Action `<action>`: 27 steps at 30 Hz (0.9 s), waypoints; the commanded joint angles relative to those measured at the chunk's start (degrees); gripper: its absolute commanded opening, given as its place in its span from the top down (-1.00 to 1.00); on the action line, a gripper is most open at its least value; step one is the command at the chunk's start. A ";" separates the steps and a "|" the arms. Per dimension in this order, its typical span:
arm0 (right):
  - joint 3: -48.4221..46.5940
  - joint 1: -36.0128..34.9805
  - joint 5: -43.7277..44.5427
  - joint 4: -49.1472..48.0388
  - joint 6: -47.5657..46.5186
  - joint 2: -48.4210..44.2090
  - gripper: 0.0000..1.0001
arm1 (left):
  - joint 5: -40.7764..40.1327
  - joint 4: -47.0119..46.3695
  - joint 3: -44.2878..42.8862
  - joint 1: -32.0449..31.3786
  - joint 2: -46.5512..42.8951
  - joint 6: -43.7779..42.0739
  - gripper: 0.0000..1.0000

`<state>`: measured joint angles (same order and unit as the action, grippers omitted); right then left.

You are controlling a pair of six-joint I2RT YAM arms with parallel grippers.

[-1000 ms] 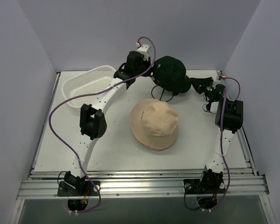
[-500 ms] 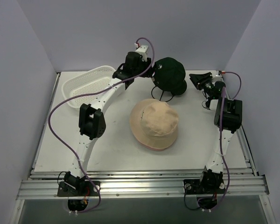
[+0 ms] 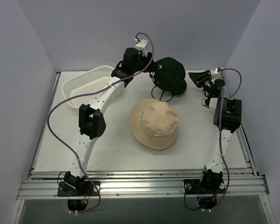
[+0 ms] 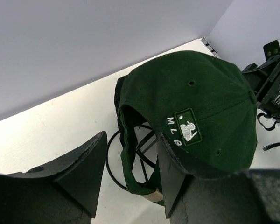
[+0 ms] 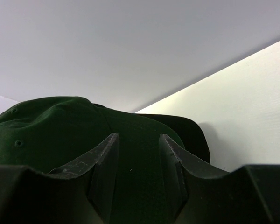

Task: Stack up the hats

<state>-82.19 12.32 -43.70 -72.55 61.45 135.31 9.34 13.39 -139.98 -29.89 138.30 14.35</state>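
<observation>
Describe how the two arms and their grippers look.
The left arm and right arm match: white links joined by boxy black motor housings, with small holes along the left one's links. A purple cable loops loosely along each arm. The left gripper and right gripper have matte black, wedge-shaped fingers with a rough surface.

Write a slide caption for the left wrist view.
Left hand open at the back edge of the dark green cap, its white logo facing the camera.
</observation>
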 commanded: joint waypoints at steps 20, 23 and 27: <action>-2.01 0.34 -0.42 -2.86 -2.48 -2.15 0.28 | 0.06 -2.75 -5.47 0.09 6.28 1.29 -0.12; -1.92 0.60 -0.51 -2.94 -2.30 -2.15 0.28 | -0.47 -2.31 -6.44 0.09 7.33 1.47 -0.12; -1.92 0.69 -0.68 -3.38 -2.12 -2.24 0.28 | -2.13 -2.58 -6.62 0.01 8.04 1.38 -0.12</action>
<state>-82.19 12.51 -43.72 -72.20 60.05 135.31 8.80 12.67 -144.00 -29.89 145.03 15.42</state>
